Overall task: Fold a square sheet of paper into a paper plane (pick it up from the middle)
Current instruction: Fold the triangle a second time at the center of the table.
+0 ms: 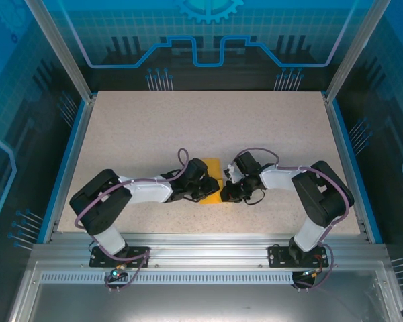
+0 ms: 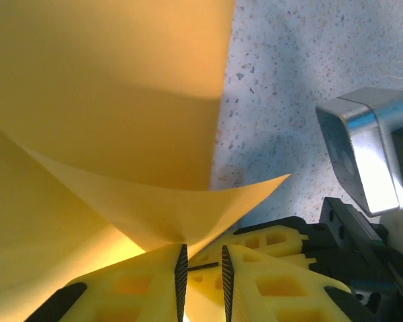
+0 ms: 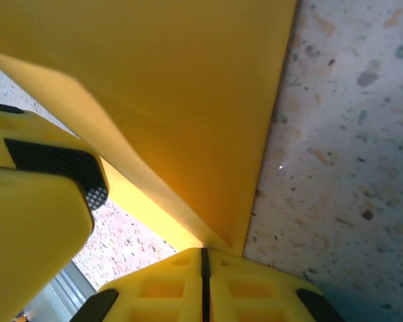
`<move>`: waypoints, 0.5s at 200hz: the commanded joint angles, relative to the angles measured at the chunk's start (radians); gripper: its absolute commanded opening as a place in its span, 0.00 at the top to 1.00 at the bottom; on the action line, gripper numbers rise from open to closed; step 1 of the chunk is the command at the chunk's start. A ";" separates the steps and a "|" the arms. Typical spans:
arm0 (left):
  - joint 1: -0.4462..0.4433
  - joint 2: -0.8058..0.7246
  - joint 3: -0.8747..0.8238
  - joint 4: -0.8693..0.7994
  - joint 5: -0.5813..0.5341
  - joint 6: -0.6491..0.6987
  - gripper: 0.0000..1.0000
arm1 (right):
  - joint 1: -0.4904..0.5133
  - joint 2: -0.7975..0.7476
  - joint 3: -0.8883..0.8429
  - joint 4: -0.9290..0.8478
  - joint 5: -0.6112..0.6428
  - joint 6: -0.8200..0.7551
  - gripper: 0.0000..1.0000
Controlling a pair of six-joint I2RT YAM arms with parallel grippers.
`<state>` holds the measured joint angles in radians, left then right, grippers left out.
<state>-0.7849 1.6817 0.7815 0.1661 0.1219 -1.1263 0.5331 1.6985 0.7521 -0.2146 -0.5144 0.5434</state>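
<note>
The square sheet of paper (image 1: 211, 168) lies near the front middle of the surface (image 1: 188, 127), between the two arms. One part rests flat, and the near edge is lifted and curls upward.

The right end effector (image 3: 203, 251) is pressed together on an edge of the sheet, and the paper rises directly out of its closed pads. The left end effector (image 2: 203, 248) is partly open, with a clear gap between its pads. A curled fold of the sheet (image 2: 121, 100) comes down to the tip of one pad, but I cannot tell if it really grips the paper.

I judge this paper to be very light and thin. It bends under its own weight, creases easily and can tear if the two arms pull against each other. It also slides easily on the smooth surface. A good hold is on a lifted edge, with a shallow bite and gentle pressure, so that the fold stays straight.
</note>
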 commanded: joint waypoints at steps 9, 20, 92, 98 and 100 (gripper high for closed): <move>-0.011 0.022 -0.015 0.045 -0.002 -0.033 0.76 | -0.007 0.037 -0.027 -0.020 0.049 0.014 0.92; -0.011 0.034 -0.024 0.059 -0.001 -0.043 0.76 | -0.007 0.038 -0.025 -0.020 0.048 0.014 0.91; -0.004 0.129 -0.006 0.072 -0.041 -0.029 0.77 | -0.007 0.045 -0.026 -0.035 0.056 0.004 0.92; 0.000 0.131 -0.010 0.079 -0.040 -0.027 0.77 | -0.008 0.046 -0.026 -0.040 0.061 0.003 0.92; 0.001 0.131 -0.012 0.080 -0.041 -0.027 0.77 | -0.008 0.046 -0.026 -0.042 0.064 0.003 0.92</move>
<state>-0.7883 1.7775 0.7784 0.2428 0.1093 -1.1549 0.5316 1.6997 0.7525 -0.2153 -0.5159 0.5465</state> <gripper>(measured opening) 0.232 0.085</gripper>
